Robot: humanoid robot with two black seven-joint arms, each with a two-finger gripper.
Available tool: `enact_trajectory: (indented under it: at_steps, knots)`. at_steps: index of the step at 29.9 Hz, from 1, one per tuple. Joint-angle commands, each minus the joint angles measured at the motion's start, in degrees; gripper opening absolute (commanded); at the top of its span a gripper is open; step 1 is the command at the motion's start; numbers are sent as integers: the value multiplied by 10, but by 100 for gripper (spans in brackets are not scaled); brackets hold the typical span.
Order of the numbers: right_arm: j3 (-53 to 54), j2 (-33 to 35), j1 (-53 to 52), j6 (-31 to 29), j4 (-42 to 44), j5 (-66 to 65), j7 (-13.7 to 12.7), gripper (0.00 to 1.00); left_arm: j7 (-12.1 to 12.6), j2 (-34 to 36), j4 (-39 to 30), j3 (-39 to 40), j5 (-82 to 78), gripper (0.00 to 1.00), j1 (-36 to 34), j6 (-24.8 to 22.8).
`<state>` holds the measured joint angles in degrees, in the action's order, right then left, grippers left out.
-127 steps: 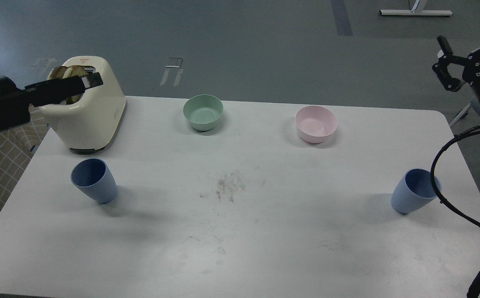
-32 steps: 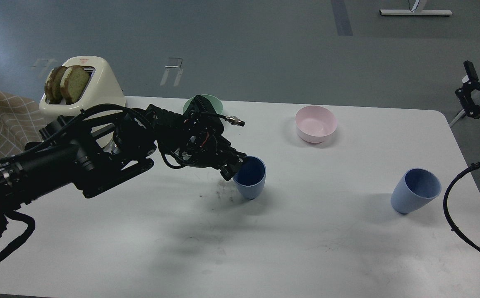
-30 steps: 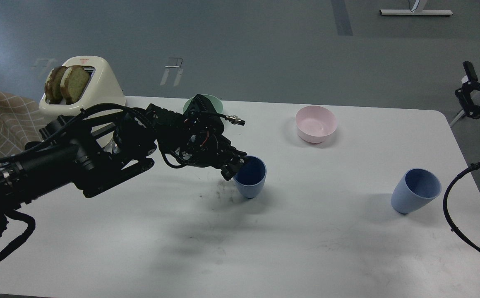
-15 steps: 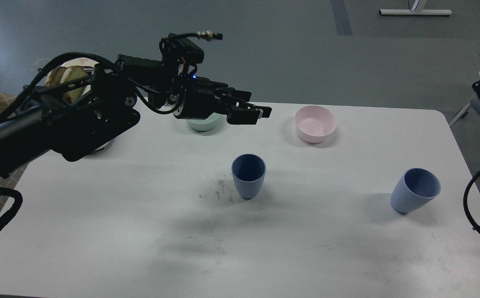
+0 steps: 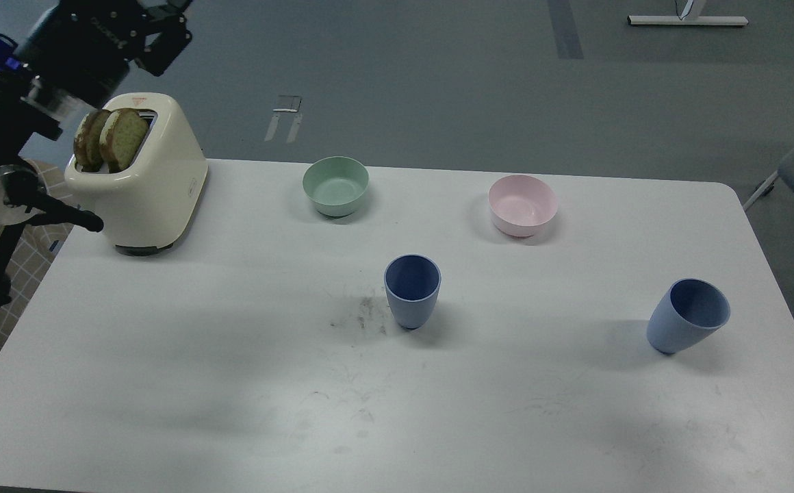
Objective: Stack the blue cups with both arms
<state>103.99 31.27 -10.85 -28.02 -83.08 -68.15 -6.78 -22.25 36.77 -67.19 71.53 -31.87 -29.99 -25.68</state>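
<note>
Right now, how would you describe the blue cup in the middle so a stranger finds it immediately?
Start at the white table. The middle blue cup stands upright in front of the mint-green bowl, beside dark scuff marks. The other blue cup is near the right edge.

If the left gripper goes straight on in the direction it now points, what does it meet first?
Probably nothing. The left gripper is high above the toaster and points to the right over open floor. The way looks free, though depth is unclear.
</note>
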Motion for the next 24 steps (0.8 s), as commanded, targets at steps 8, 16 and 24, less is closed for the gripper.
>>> enact_trajectory:
  at_steps: [8,16,24]
  knots:
    - [-175,122,21,0,-74,-215,28,100,1,-13,97,38,123,98,40,5]
    - [-243,157,41,0,-76,-254,27,100,-1,-28,92,38,124,98,58,9]
    - [-243,137,108,0,-93,-378,20,98,0,-26,89,40,126,98,57,9]
